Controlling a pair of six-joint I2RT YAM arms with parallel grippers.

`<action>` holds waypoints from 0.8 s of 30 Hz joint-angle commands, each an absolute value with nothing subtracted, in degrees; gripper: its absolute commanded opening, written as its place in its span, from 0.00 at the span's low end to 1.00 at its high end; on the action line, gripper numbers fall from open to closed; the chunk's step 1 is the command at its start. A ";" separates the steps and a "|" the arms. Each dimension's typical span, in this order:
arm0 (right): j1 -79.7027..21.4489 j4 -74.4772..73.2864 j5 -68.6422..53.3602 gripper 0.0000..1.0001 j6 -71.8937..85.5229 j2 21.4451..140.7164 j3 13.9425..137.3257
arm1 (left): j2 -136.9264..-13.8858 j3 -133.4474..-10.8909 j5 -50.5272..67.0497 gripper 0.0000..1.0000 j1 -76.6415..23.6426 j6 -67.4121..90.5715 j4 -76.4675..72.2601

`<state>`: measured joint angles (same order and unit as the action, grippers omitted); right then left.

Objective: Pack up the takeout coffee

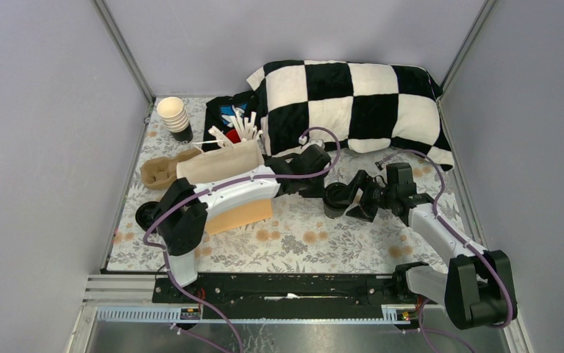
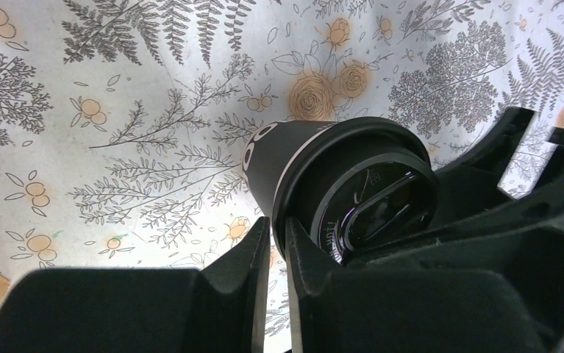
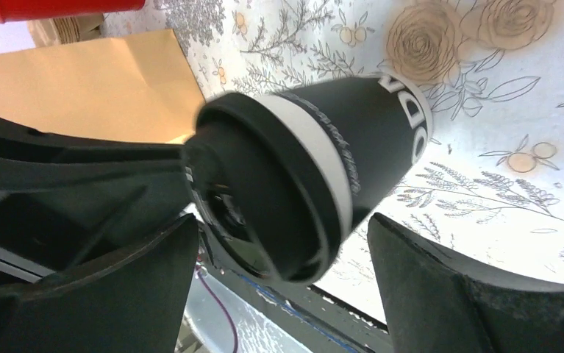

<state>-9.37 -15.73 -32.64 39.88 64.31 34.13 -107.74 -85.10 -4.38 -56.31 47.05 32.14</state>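
The takeout coffee (image 1: 334,197), a dark paper cup under a black lid, stands on the floral cloth between my two grippers. In the left wrist view its dark wall (image 2: 271,158) and lid (image 2: 367,198) fill the middle. My left gripper (image 2: 278,224) is nearly closed, and its tips are at the lid's rim on the cup's left side (image 1: 321,185). My right gripper (image 3: 282,220) is open. Its fingers stand wide on either side of the cup (image 3: 359,140) without touching it. In the top view it sits just right of the cup (image 1: 354,200).
A tan paper bag (image 1: 223,173) lies under the left arm, with a brown cup carrier (image 1: 159,170) to its left. A stack of beige cups (image 1: 173,114), a red cup of white sticks (image 1: 233,132) and a checkered pillow (image 1: 352,103) stand at the back. A black lid (image 1: 148,215) lies near the left edge.
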 commanded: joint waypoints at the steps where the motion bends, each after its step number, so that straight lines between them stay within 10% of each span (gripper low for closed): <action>1: -9.05 -29.70 -27.11 0.92 30.15 65.09 42.70 | -116.33 -86.31 -4.56 0.21 -58.60 43.35 55.27; 24: -9.05 -43.55 -19.97 0.94 17.51 70.21 59.10 | -118.50 -108.28 -4.38 0.31 -56.27 41.14 60.51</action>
<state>-9.21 -42.04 -20.43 19.35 69.89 55.48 -116.16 -104.95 -3.66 -56.95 43.57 54.70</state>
